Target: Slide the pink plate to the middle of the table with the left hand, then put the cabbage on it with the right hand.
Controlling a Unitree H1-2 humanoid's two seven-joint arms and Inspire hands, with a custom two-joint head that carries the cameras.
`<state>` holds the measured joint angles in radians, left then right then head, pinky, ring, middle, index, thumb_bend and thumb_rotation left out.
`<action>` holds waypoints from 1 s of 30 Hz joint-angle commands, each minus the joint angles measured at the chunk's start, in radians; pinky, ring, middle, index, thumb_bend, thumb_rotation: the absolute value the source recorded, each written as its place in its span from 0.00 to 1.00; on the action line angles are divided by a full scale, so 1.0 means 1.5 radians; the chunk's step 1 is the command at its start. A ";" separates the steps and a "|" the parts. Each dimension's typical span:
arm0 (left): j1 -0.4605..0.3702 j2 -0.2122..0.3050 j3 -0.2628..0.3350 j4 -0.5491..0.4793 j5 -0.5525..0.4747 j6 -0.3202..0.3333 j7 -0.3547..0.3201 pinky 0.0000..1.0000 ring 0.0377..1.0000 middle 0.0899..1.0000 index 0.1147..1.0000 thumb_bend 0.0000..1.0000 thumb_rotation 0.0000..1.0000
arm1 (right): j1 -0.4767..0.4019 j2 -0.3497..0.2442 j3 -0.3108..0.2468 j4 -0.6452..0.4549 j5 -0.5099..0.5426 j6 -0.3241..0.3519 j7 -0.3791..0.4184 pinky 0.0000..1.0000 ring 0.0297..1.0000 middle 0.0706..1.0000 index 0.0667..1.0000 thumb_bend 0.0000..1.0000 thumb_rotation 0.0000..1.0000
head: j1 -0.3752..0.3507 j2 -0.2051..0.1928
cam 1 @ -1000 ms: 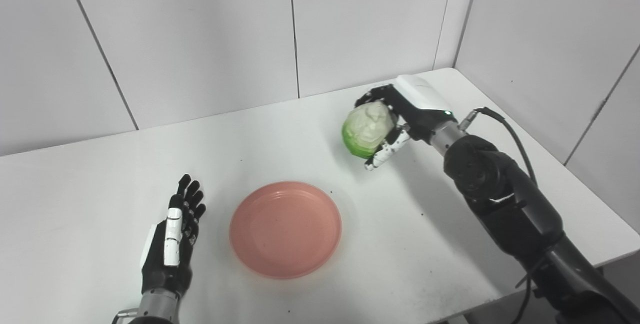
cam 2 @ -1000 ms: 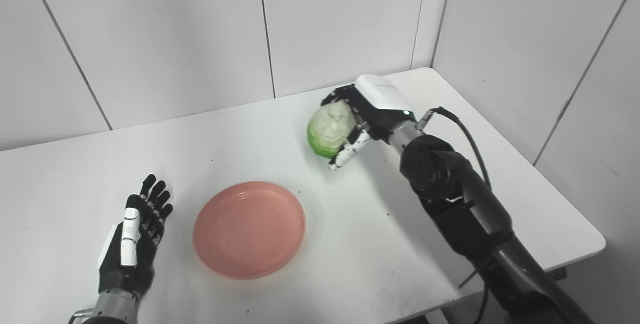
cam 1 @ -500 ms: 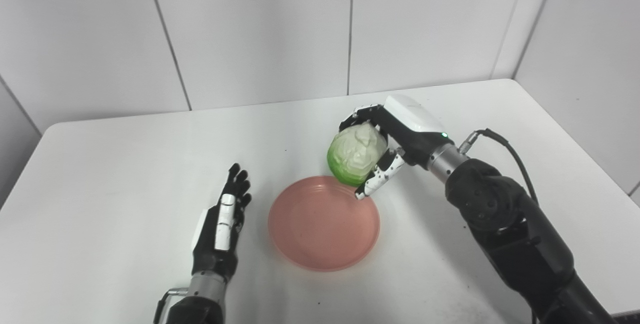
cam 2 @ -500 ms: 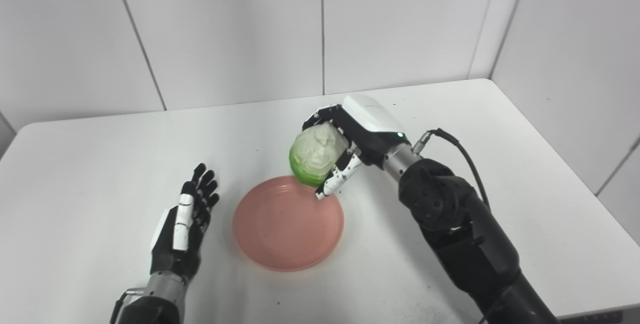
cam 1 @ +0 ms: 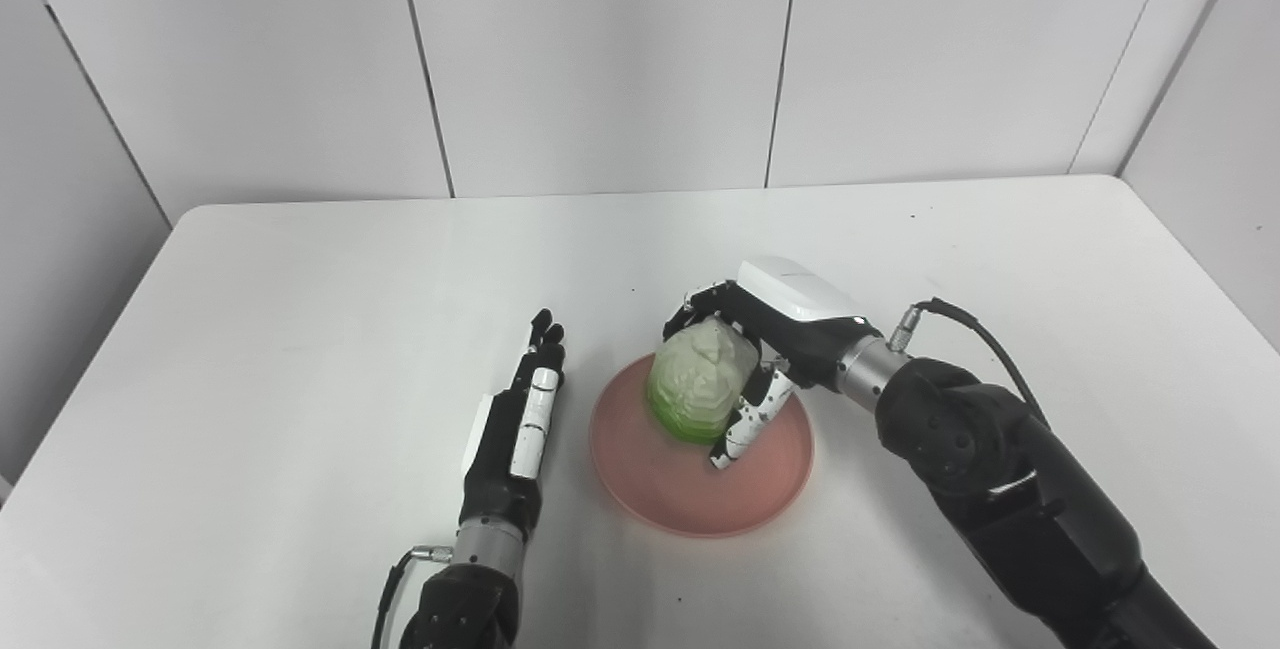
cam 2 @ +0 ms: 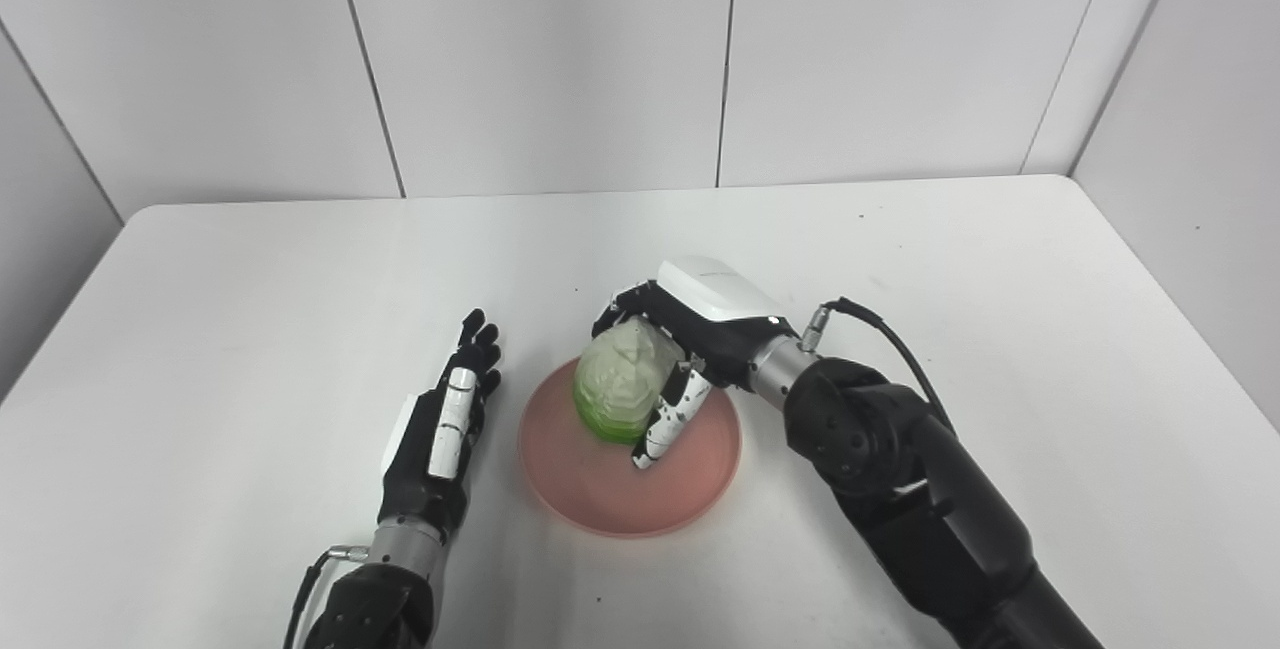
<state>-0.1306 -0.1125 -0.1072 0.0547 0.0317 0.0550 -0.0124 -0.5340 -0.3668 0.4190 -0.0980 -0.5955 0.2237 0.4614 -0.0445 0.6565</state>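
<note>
left eye view
bench point(cam 1: 300, 309): white, carrying the plate and both hands, grey panel walls standing behind it
plate point(cam 1: 640, 474): pink, lying near the middle of the bench, just right of the left hand
cabbage point(cam 1: 697, 384): pale top, green base, sitting over the back-left part of the plate; cannot tell if it is touching the plate
right hand point(cam 1: 765, 349): wrapping around the cabbage from the right, fingers curling over its top, thumb pressing down its near side
left hand point(cam 1: 515, 424): held on edge over the bench, fingers stretching out straight, holding nothing, apart from the plate rim

right eye view
plate point(cam 2: 600, 499): showing pink rim in front of the cabbage
cabbage point(cam 2: 620, 384): being gripped over the plate
right hand point(cam 2: 690, 334): clasping the cabbage, cable trailing off the wrist
left hand point(cam 2: 445, 434): resting with fingers extended, empty, just beside the plate
</note>
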 commanded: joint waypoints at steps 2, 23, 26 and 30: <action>-0.010 -0.010 -0.003 0.004 -0.002 0.000 0.000 1.00 1.00 1.00 1.00 0.68 1.00 | -0.028 -0.008 0.001 0.000 -0.014 -0.034 -0.004 0.32 0.40 0.47 0.46 0.52 0.00 | 0.000 0.000; -0.015 -0.011 -0.003 -0.002 -0.008 0.006 -0.006 1.00 1.00 1.00 1.00 0.68 1.00 | 0.006 -0.026 0.009 0.070 -0.050 -0.187 -0.089 0.55 0.65 0.70 0.64 0.63 0.36 | -0.018 0.014; -0.017 -0.009 -0.006 0.000 0.001 0.006 -0.004 1.00 1.00 1.00 1.00 0.68 1.00 | 0.009 -0.034 0.011 0.060 -0.053 -0.207 -0.080 0.78 0.85 0.87 0.85 0.74 0.71 | -0.021 0.015; -0.018 -0.007 -0.007 -0.001 0.004 0.014 -0.005 1.00 1.00 1.00 1.00 0.69 1.00 | 0.014 -0.046 0.015 0.028 -0.062 -0.203 -0.046 0.98 0.99 0.99 0.98 0.79 0.95 | -0.021 0.016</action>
<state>-0.1324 -0.1179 -0.1050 0.0550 0.0306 0.0623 -0.0131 -0.4885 -0.4218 0.4511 -0.0087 -0.6854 -0.0526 0.3901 -0.0767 0.6811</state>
